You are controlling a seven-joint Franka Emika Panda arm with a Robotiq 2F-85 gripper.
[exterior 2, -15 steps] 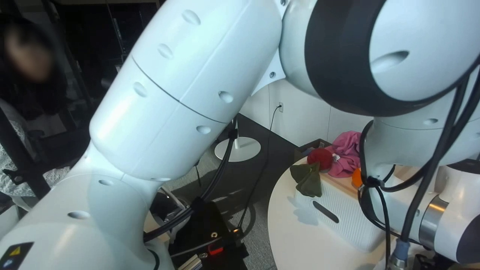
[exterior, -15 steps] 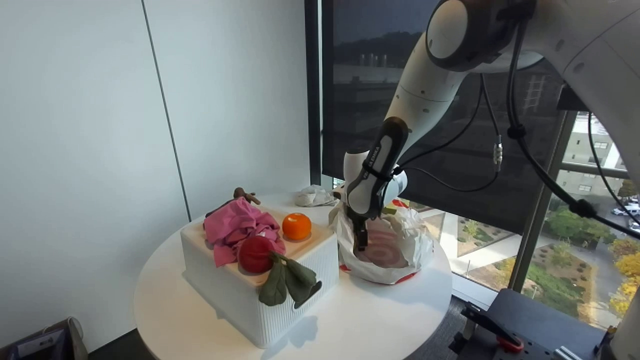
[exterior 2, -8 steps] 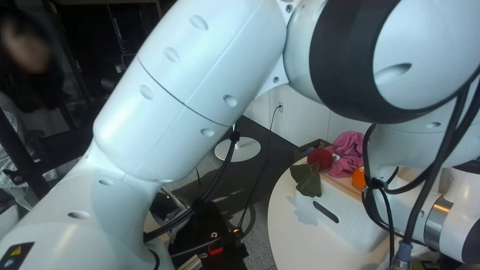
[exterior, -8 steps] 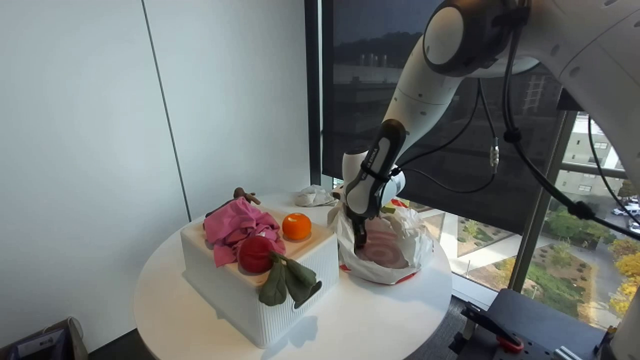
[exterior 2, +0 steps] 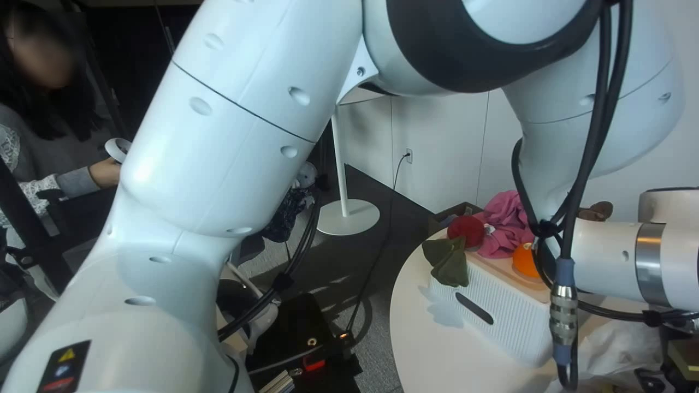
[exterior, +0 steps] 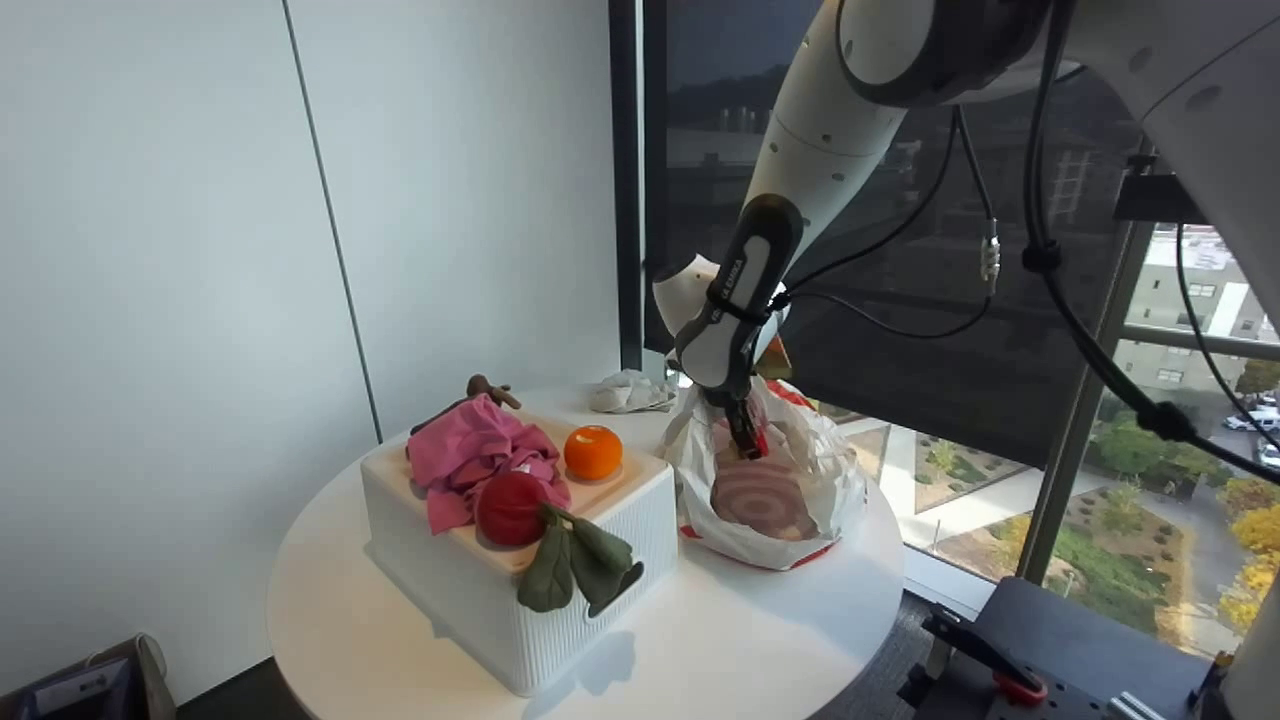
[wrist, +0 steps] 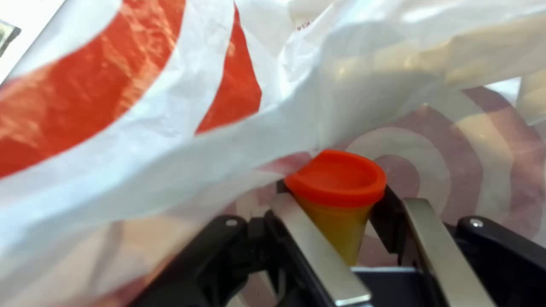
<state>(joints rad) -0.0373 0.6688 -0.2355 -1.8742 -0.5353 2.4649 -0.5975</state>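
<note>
In hand (wrist: 337, 189), red-topped yellow tub (wrist: 340, 209)

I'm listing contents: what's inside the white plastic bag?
Within the bag, the gripper holds a yellow tub with a red lid. Its folds cover part of the inside; anything there cannot be seen.

In an exterior view, a pale wall (exterior: 180, 260) stands beyond the far left edge of the round white bench (exterior: 350, 590); past its right edge, a dark blind (exterior: 950, 400) partly covers a window (exterior: 1150, 570) showing trees (exterior: 1122, 447). In an exterior view, a white pedestal base (exterior 2: 357, 221) stands on dark grey floor (exterior 2: 412, 232) streaked with light.
</note>
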